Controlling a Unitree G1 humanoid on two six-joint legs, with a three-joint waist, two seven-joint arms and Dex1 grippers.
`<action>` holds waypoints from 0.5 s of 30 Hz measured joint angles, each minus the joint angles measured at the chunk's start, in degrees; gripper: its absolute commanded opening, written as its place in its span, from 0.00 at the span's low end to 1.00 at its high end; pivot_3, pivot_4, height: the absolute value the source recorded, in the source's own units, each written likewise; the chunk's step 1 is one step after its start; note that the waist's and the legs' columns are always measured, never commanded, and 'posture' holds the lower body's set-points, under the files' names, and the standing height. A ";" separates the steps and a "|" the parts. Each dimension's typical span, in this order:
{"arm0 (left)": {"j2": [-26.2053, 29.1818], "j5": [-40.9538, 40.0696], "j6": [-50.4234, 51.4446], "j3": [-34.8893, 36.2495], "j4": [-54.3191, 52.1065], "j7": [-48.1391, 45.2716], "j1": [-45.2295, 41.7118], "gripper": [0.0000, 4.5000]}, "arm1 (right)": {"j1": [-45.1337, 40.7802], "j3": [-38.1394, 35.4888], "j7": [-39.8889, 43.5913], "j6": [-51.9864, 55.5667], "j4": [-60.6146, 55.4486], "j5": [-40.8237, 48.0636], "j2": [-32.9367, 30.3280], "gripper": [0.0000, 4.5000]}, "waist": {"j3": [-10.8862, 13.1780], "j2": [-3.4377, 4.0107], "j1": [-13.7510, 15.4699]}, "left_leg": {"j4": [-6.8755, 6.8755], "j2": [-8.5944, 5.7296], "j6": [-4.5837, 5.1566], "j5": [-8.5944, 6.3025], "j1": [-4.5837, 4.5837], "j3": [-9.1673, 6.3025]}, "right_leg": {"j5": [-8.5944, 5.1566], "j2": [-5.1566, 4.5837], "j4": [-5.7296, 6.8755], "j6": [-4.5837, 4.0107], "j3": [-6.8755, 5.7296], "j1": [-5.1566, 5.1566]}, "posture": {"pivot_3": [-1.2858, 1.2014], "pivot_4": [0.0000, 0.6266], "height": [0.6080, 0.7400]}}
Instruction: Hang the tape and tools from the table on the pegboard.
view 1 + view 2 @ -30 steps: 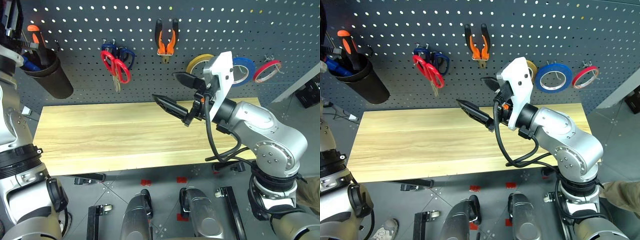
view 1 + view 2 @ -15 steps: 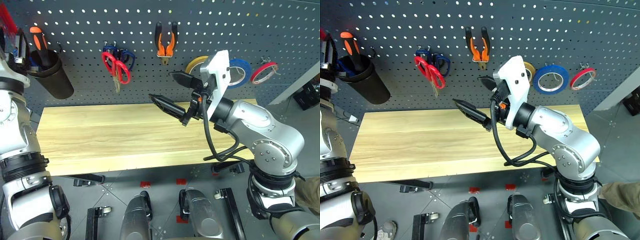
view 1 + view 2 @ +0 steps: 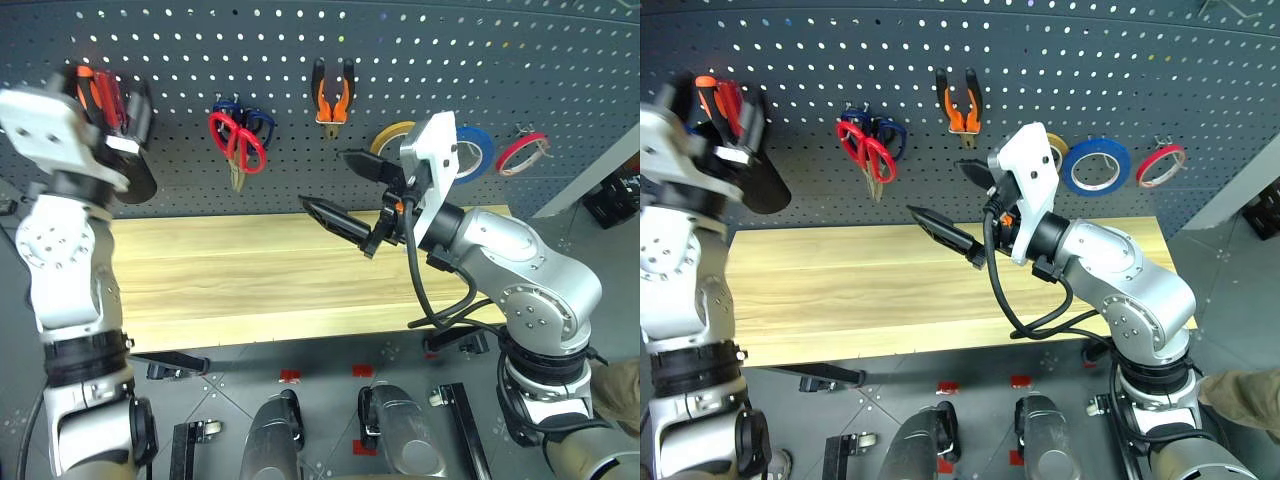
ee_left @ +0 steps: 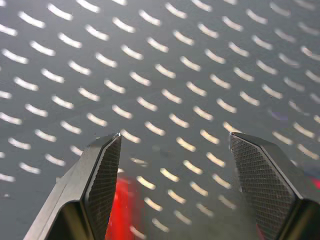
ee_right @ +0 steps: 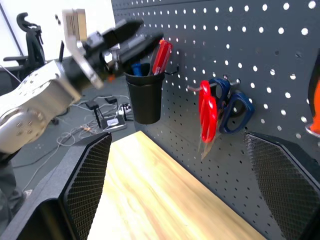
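The red-handled screwdriver (image 5: 161,55) stands in a black cup (image 5: 145,100) hooked on the pegboard (image 3: 420,40) at the upper left. My left gripper (image 5: 150,31) is open right at its handle, no longer closed on it. On hooks hang the red-handled scissors (image 3: 236,145), the orange-and-black pliers (image 3: 333,92) and the blue tape (image 3: 485,148), which my right hand partly hides. My right gripper (image 3: 326,180) hovers open and empty above the table (image 3: 230,280), in front of the board.
An orange-and-black screwdriver (image 3: 84,80) shares the cup. Dark blue scissors (image 3: 255,122) hang behind the red ones. A yellow tape ring (image 3: 392,135) and a red tape ring (image 3: 525,150) flank the blue tape. The wooden top lies bare.
My left hand has come down and to the right at the cup, and its jaws have opened. The red screwdriver now stands in the cup. The right arm has stayed put.
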 measured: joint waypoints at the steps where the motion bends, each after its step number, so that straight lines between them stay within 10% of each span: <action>1: -0.57 -0.34 1.67 0.15 -0.58 0.39 1.93 0.80 | 0.57 0.07 0.08 -0.65 0.13 -0.65 -0.37 1.00 | -0.05 0.00 -0.15 | 0.00 0.02 0.00 0.00 0.03 -0.03 | 0.00 0.01 0.05 0.00 -0.01 0.00 | 0.42 0.33 1.00; 15: -7.69 1.98 18.88 0.90 -3.90 10.14 18.62 0.80 | 25.38 3.30 -4.30 -30.19 17.29 -22.90 -0.64 1.00 | -3.44 0.20 0.39 | -0.03 -0.01 -0.01 0.00 0.13 -0.02 | 0.00 0.04 0.07 0.00 0.04 0.10 | 0.44 0.22 1.00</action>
